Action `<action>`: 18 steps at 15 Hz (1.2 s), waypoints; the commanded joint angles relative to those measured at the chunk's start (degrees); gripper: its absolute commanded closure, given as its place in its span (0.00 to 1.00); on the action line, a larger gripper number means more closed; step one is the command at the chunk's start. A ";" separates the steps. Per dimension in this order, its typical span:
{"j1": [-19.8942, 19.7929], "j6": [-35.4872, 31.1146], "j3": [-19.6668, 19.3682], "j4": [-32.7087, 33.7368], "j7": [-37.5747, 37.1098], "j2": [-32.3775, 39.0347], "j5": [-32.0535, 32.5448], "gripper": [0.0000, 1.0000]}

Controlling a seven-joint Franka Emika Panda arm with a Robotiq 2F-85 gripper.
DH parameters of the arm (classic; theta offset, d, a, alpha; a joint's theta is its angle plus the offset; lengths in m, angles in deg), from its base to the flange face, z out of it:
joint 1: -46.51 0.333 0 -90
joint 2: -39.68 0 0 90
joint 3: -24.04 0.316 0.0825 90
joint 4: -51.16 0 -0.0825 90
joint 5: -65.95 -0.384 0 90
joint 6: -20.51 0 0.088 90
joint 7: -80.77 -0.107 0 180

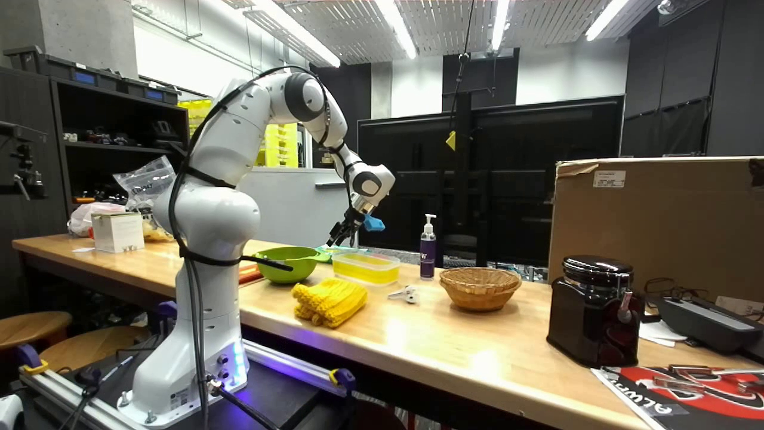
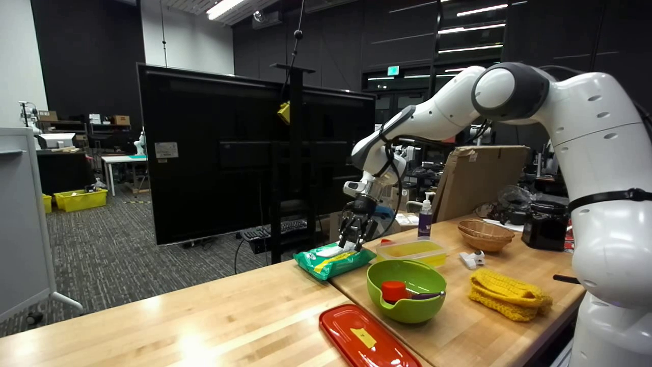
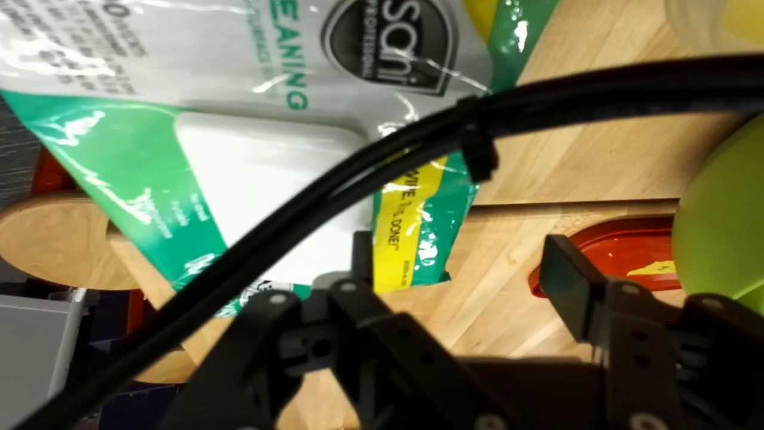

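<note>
In the wrist view, the green wipes pack (image 3: 239, 89) lay on the tabletop (image 3: 585, 161) across the upper left, one fingertip (image 3: 362, 257) overlapping its white lid's (image 3: 262, 173) edge, while the gripper (image 3: 464, 267) stood spread wide at lower right.

Bright ceiling tubes (image 1: 397, 27) shine overhead and glare blooms on the table (image 1: 412, 325) in both exterior views, while in the wrist view hard highlights fleck the pack (image 3: 227, 83) and the dark tool (image 3: 462, 269) looks soft.
</note>
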 commanded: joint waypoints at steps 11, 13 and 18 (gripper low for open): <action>-0.41 -4.50 1.53 4.65 -1.43 2.56 -5.05 0.00; -0.26 -5.95 1.73 4.12 -1.33 3.01 -6.37 0.00; -0.02 -8.88 1.90 4.06 -1.00 4.13 -6.69 0.00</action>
